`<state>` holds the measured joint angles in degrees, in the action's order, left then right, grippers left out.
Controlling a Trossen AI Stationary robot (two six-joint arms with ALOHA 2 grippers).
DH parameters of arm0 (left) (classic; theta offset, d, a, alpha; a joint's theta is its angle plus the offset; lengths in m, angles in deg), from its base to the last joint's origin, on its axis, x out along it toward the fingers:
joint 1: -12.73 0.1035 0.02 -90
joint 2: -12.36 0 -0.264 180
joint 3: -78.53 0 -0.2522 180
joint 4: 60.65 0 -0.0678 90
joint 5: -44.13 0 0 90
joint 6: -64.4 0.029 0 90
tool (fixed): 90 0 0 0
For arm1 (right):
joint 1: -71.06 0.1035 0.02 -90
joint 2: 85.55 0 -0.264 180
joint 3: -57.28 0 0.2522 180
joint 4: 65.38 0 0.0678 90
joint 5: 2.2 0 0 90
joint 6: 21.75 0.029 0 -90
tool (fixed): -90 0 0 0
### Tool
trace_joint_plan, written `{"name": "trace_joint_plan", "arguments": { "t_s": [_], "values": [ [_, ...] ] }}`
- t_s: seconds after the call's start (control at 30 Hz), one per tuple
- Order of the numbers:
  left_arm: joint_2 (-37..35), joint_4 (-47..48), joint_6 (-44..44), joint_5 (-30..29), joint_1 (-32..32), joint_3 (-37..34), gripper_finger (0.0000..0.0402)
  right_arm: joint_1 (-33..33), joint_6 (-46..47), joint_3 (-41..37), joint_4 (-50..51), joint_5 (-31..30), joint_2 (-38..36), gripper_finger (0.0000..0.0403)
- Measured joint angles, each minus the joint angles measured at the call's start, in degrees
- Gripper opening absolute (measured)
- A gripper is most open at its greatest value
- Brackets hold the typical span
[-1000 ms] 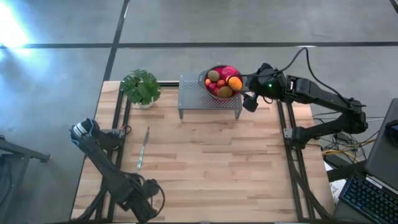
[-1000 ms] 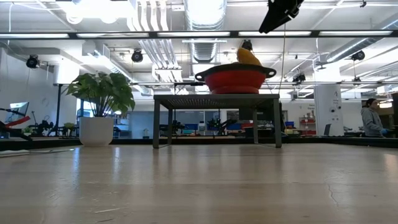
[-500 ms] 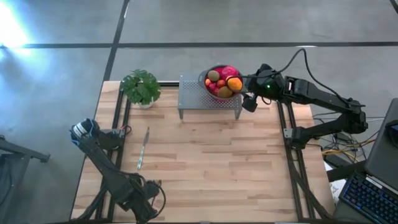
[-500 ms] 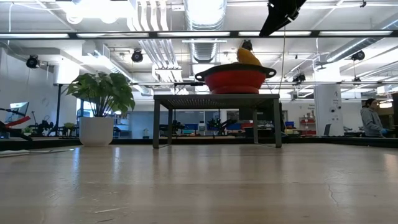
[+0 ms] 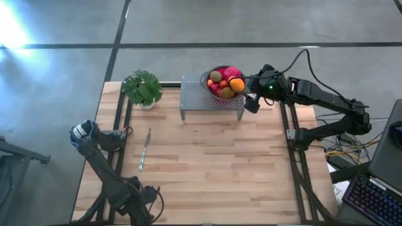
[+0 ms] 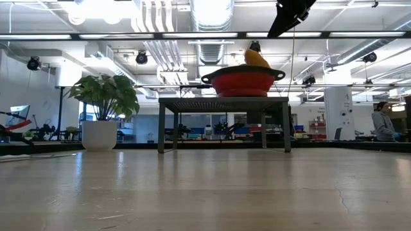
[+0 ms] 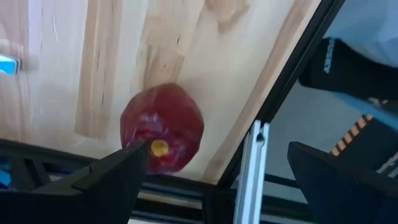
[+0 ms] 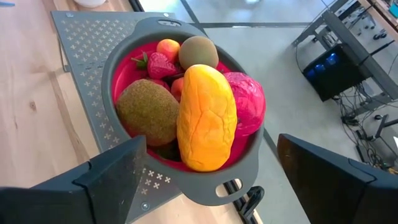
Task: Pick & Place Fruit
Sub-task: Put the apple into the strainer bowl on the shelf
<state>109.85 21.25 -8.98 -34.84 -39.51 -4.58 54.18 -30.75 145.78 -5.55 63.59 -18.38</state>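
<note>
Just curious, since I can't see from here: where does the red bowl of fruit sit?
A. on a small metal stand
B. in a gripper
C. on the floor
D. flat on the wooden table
A: the red colander rests on the perforated metal stand, raised above the table.

Long orange piece (image 8: pixel 206 117) lies atop two brown kiwis (image 8: pixel 148 111), strawberries and pink-red fruit. All heaped in the colander (image 8: pixel 134 46); a dark-red fruit (image 7: pixel 163 127) lies on the wood
</note>
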Motion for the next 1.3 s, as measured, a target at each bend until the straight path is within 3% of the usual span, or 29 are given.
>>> {"name": "trace_joint_plan", "arguments": {
  "t_s": [0.77,0.97,1.3],
  "values": [
    [0.0,-0.6,-5.0,-1.4,-3.2,-3.8,0.039,0.0,0.0,0.0,0.0,0.1,0.0,0.0322],
    [0.0,-1.0,-6.0,-5.4,-3.2,-3.8,0.039,0.0,0.0,-0.1,0.0,0.1,0.0,0.0336],
    [0.0,0.1,-6.0,-3.9,-3.3,-5.3,0.039,0.0,0.0,-1.0,0.0,0.1,0.0,0.036]
  ]
}}
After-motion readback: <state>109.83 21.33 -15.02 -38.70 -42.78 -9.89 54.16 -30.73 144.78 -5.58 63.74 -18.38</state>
